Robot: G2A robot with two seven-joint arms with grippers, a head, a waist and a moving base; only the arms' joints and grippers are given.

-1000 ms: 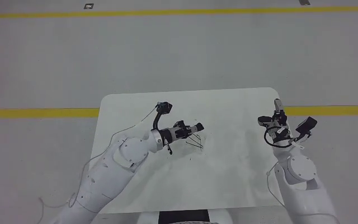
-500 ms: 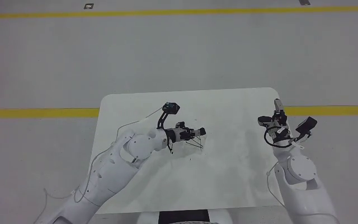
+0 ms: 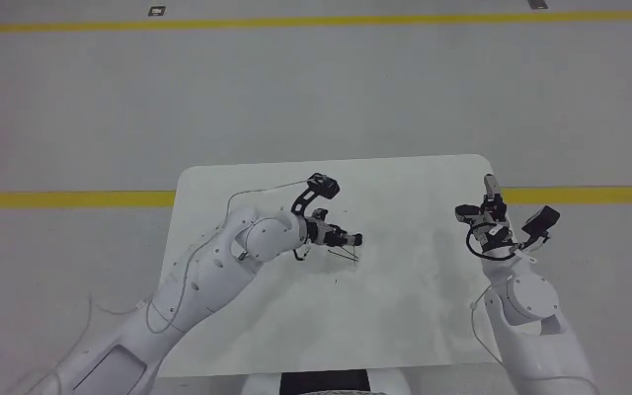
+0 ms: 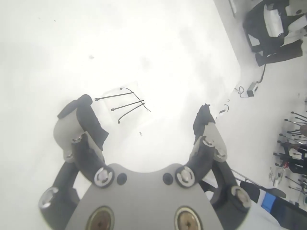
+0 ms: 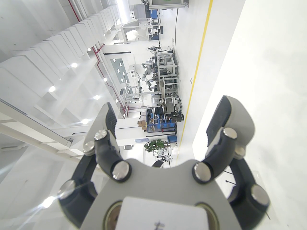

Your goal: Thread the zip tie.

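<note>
Reaching farther across the bench [image 3: 425,306] than a second earlier, the left hand [image 4: 144,106] now hangs just above the black zip ties [image 4: 124,102], fingers spread and empty. The zip ties lie flat in a small crossed cluster near the bench's middle, unmoved. The right hand [image 5: 168,113] stays at the bench's right edge, fingers spread, likewise empty.
</note>
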